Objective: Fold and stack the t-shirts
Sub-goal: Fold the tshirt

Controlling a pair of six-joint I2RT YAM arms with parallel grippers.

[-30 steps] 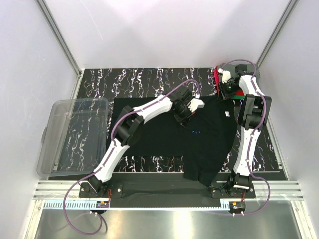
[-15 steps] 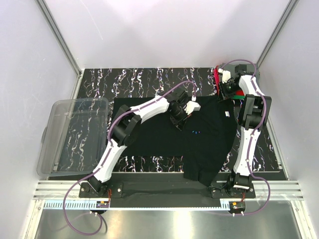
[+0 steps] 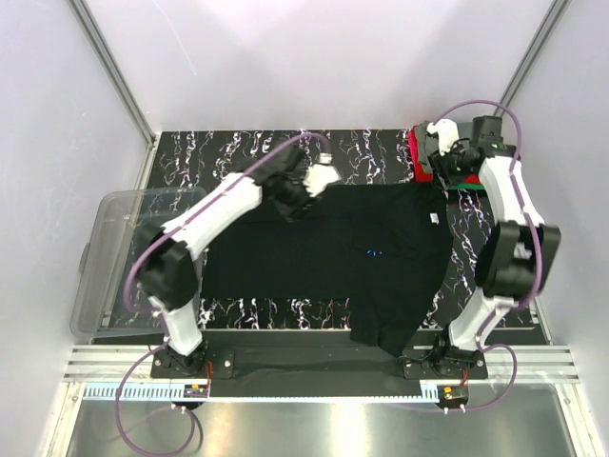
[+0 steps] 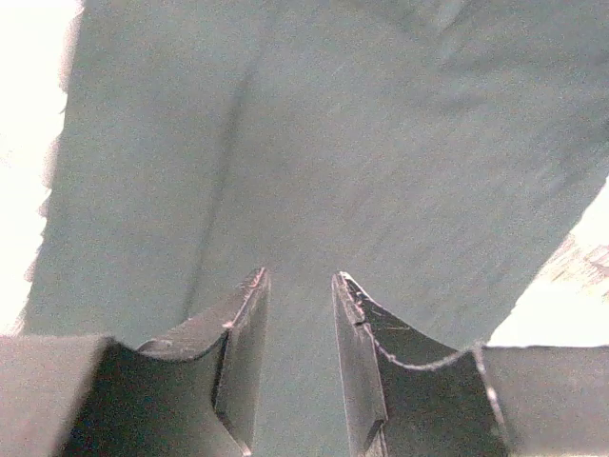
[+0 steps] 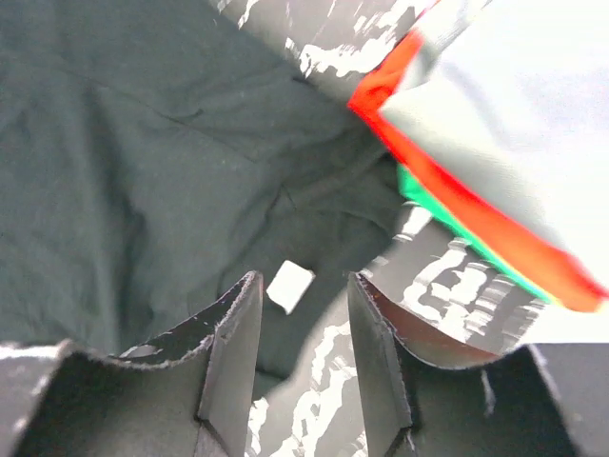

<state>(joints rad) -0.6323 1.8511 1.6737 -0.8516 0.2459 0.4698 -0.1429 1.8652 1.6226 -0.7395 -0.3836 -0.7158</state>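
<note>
Black t-shirt (image 3: 333, 262): soft, creased, matte cloth

Plain white walls (image 3: 304, 57) enclose a black, white-veined tabletop (image 3: 247, 152) under bright light.

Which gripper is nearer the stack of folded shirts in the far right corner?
Right. The right gripper hovers just beside the stack; the left gripper is across the black shirt, to its left.

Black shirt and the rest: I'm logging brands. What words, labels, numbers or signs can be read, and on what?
No text can be read anywhere.
White tag on the black shirt: no legible print.
Blue logo on its chest: too small to read.
Folded shirts: no print visible.
</note>
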